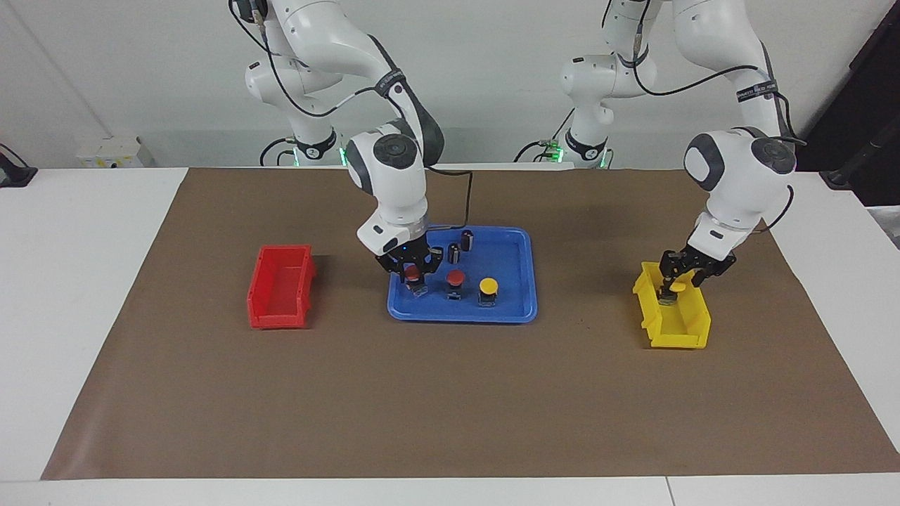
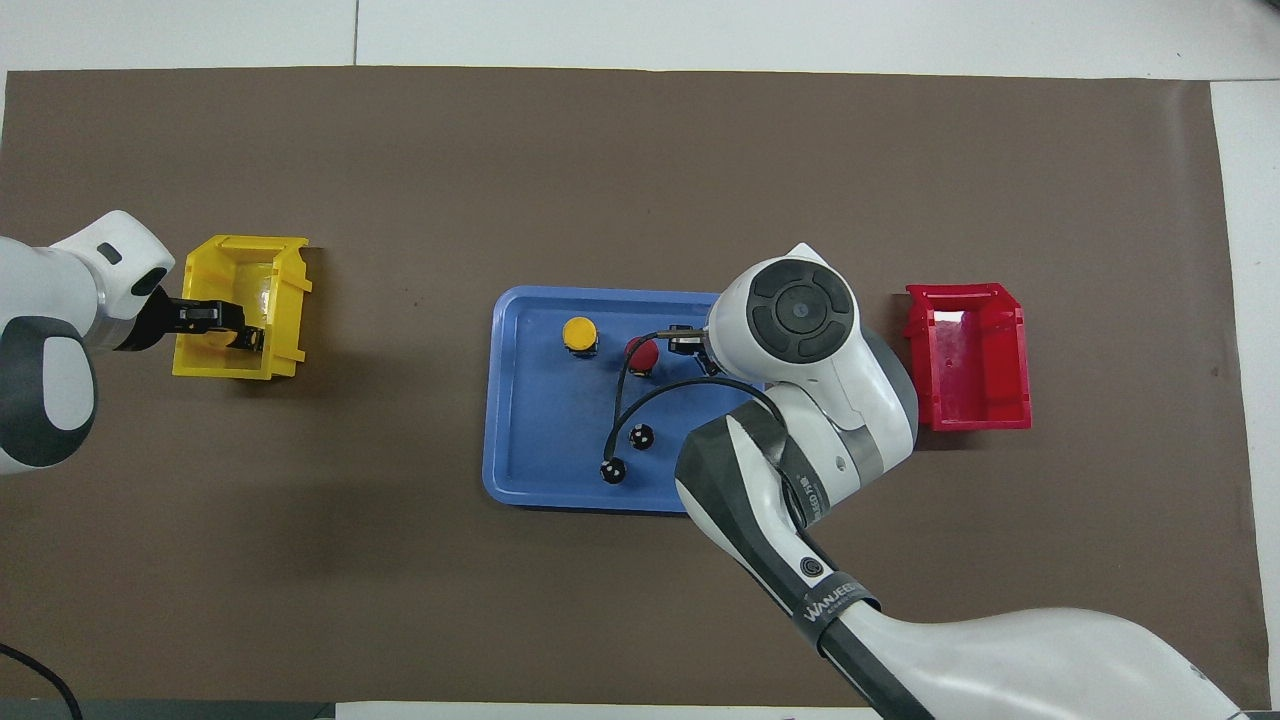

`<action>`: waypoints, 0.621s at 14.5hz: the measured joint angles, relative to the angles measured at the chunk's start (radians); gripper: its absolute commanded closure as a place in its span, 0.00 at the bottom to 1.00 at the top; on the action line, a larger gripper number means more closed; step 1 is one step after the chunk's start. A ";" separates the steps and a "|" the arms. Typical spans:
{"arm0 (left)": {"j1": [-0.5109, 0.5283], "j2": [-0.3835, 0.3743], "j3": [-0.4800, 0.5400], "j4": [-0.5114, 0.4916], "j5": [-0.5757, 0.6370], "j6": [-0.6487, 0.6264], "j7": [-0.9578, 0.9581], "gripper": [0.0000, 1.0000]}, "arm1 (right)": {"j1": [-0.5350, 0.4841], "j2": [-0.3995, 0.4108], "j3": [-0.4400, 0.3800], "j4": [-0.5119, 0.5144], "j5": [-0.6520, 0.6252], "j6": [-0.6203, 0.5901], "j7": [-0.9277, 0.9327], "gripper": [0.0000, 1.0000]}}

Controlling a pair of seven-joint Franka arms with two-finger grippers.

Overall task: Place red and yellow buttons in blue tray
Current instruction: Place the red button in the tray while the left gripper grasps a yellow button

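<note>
The blue tray (image 1: 517, 309) lies mid-table and also shows in the overhead view (image 2: 520, 400). In it stand one red button (image 1: 455, 279) (image 2: 641, 353) and one yellow button (image 1: 488, 287) (image 2: 579, 332). My right gripper (image 1: 415, 275) is shut on a second red button (image 1: 413, 276), low over the tray's end toward the right arm. In the overhead view my wrist hides that button. My left gripper (image 1: 680, 275) (image 2: 215, 322) is down in the yellow bin (image 1: 678, 330), open, its fingers either side of the second yellow button (image 1: 676, 285).
Two small dark cylinders (image 1: 454, 251) (image 1: 467, 239) stand in the tray, nearer to the robots than the buttons. A red bin (image 1: 281, 295) (image 2: 970, 360) sits toward the right arm's end. The yellow bin (image 2: 285, 300) sits toward the left arm's end. Brown paper covers the table.
</note>
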 measured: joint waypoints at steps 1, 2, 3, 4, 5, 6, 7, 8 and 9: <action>0.000 0.000 -0.001 -0.011 0.000 0.013 0.000 0.34 | 0.000 0.004 0.000 -0.001 -0.001 0.002 0.000 0.48; 0.000 0.000 -0.002 -0.018 0.000 0.022 0.000 0.35 | 0.000 0.006 0.000 -0.003 -0.001 0.002 0.000 0.25; 0.000 0.000 -0.003 -0.021 0.000 0.029 0.000 0.54 | 0.000 0.007 0.000 -0.004 -0.001 0.003 0.000 0.12; 0.000 0.000 -0.004 -0.022 0.000 0.036 0.000 0.82 | 0.000 0.007 0.000 -0.004 -0.001 0.003 0.000 0.00; 0.000 0.000 -0.004 -0.022 0.000 0.041 0.000 0.93 | 0.000 0.007 -0.001 0.000 -0.002 0.002 0.000 0.00; 0.000 0.000 -0.004 -0.022 0.000 0.048 0.000 0.98 | -0.001 0.005 -0.003 0.011 -0.002 -0.004 0.000 0.00; 0.000 0.000 -0.004 -0.022 0.000 0.052 0.000 0.98 | -0.007 0.001 -0.007 0.034 -0.004 -0.032 0.000 0.00; 0.000 0.000 -0.004 -0.021 0.000 0.053 0.000 0.98 | -0.023 -0.006 -0.013 0.074 -0.006 -0.086 0.000 0.00; 0.000 0.001 -0.004 -0.013 0.000 0.048 0.000 0.98 | -0.055 -0.019 -0.015 0.131 -0.010 -0.163 0.000 0.00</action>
